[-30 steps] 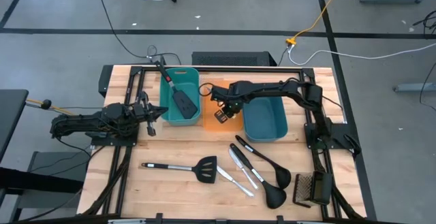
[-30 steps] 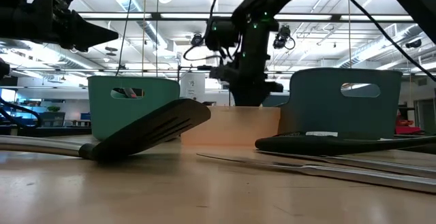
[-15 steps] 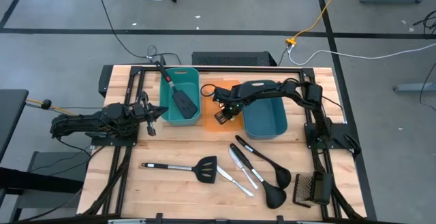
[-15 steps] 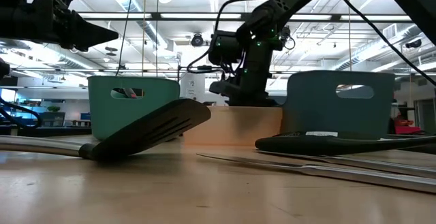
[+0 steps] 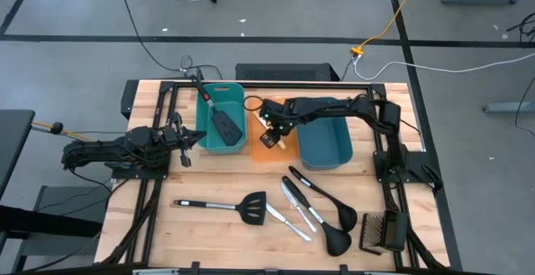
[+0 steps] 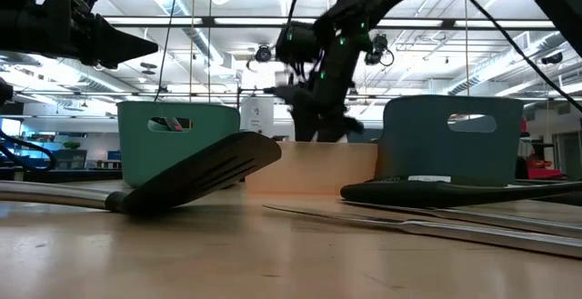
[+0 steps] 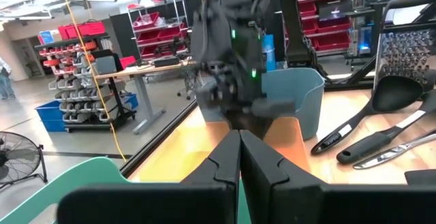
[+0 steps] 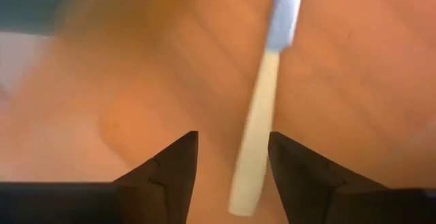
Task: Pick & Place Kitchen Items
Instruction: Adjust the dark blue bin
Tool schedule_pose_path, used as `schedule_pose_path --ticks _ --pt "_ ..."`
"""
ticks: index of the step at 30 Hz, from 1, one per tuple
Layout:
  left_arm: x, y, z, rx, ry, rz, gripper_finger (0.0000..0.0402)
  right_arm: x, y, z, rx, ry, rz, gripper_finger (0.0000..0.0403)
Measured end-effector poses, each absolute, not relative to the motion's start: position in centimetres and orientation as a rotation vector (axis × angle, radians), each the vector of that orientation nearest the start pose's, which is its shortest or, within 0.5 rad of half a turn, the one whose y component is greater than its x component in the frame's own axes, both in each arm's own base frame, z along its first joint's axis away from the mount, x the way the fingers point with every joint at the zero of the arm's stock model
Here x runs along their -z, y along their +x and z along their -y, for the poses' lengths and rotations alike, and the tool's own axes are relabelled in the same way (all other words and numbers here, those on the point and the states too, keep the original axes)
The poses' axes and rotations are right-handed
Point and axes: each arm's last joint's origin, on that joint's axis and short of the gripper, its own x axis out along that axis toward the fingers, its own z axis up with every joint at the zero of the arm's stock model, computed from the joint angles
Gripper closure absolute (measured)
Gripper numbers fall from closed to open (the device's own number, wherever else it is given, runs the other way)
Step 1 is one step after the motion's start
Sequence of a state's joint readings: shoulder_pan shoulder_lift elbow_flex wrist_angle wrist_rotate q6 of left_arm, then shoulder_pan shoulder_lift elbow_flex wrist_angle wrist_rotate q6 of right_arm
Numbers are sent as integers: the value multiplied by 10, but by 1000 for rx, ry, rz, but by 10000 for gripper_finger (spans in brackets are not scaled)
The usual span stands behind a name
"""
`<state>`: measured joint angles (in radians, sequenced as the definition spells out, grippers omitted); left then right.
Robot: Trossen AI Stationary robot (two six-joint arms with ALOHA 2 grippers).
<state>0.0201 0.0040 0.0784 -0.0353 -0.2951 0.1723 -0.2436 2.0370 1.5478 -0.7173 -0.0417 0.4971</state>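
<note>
While my right arm reaches across the tubs, here is how things stand:

Right gripper: my right gripper [image 5: 269, 129] hangs over the orange tub [image 5: 255, 153], fingers [image 8: 170, 173] spread apart with nothing between them.
Pale-handled knife: a knife with a pale yellow handle [image 8: 257, 142] lies on the orange floor of that tub, just beyond my open fingertips; I am not touching it.
Left gripper: my left gripper [image 5: 194, 139] waits at the left side of the table, just beside the teal tub [image 5: 206, 144], fingers pressed together on nothing.
Spatula in tub: one black slotted spatula [image 5: 219, 118] leans in the teal tub, handle sticking out over the far rim.
Spatula on table: the other spatula [image 5: 226, 206] lies on the near part of the wooden table [image 5: 209, 241], head toward the middle.
Knives on table: two silver knives [image 5: 292, 210] lie just right of that spatula's head.
Ladles: two black ladles [image 5: 328, 216] lie beside the knives, bowls toward the near right corner.
Blue tub: the blue tub [image 5: 326, 145] sits right of the orange one, under my right arm.
</note>
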Motion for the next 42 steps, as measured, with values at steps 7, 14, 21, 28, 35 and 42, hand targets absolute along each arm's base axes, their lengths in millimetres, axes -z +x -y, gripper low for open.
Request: schedule_pose_path --ticks 7,14,21,28,35,42 --pt "-186 91 -10 -317 165 6 387 -251 384 80 285 351 -1111 218" --pt "-185 91 -10 -317 167 2 387 -299 330 34 98 144 -1306 218" --pt "-185 91 -10 -324 176 -2 387 -304 313 -5 20 -9 -1418 218" --pt "-185 91 -10 -321 162 -1 387 -299 317 -27 -57 -46 -1428 218" --pt "-185 91 -10 -316 164 -6 387 -284 310 -39 43 -54 -1486 218" --pt "-185 91 -10 -316 169 -7 387 -245 307 -44 48 -48 -1510 218"
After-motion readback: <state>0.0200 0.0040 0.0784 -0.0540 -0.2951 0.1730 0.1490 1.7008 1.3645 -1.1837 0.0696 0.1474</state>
